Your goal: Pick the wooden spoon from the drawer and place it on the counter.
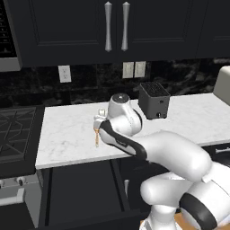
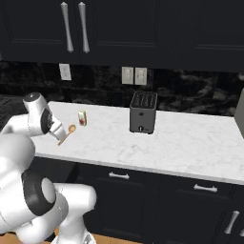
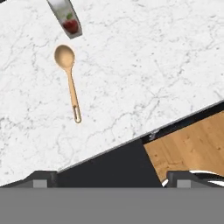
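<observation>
— Where is the wooden spoon (image 3: 68, 77)?
— Flat on the counter (image 3: 144, 65), near its front edge, bowl toward the small carton with red fruit printed on it.
— And the drawer (image 1: 83, 188)?
— Pulled out below the counter; nothing I can make out inside.
— The gripper (image 3: 109, 177)?
— Above the counter's front edge, fingers spread wide, holding nothing.

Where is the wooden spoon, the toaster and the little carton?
wooden spoon (image 3: 65, 57), hand view, on its round bowl.
toaster (image 2: 142, 118), right base view, on its front side.
carton (image 3: 70, 22), hand view, on its red printed fruit.
</observation>
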You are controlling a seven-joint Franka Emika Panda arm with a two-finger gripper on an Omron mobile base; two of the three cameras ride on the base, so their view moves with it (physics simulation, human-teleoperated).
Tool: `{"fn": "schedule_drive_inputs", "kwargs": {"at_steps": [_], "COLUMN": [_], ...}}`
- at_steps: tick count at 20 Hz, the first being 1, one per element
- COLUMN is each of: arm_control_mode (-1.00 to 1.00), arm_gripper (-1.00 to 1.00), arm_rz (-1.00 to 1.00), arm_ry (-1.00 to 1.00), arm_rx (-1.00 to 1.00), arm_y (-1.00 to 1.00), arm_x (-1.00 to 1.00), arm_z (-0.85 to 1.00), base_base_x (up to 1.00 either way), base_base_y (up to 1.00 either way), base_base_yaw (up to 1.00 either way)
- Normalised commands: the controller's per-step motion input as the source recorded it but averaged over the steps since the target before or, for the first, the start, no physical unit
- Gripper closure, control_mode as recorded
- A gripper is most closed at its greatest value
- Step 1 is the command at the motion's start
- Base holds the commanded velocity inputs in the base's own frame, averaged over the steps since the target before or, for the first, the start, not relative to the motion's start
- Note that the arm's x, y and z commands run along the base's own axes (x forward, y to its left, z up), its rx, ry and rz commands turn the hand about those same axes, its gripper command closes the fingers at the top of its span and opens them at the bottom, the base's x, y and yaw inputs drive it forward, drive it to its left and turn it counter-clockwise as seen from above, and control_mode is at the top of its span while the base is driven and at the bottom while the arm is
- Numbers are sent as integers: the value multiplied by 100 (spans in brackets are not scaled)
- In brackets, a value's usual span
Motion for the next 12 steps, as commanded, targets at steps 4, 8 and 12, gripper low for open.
{"fn": "schedule_drive_inputs", "kwargs": {"at_steps": [4,8,12], "arm_control_mode": [-100,-100,-100], "arm_gripper": [-100,-100,-100], "arm_rz": [1,2,0], "arm_ry": [0,0,4], "arm_rx": [6,0,-2], "arm_y": [-5,7,26], "arm_x": [-8,0,4], "arm_z": [17,0,0], "base_base_x": [0,0,0], "base_base_y": [0,0,0], "base_base_yaw": [0,0,0]}}
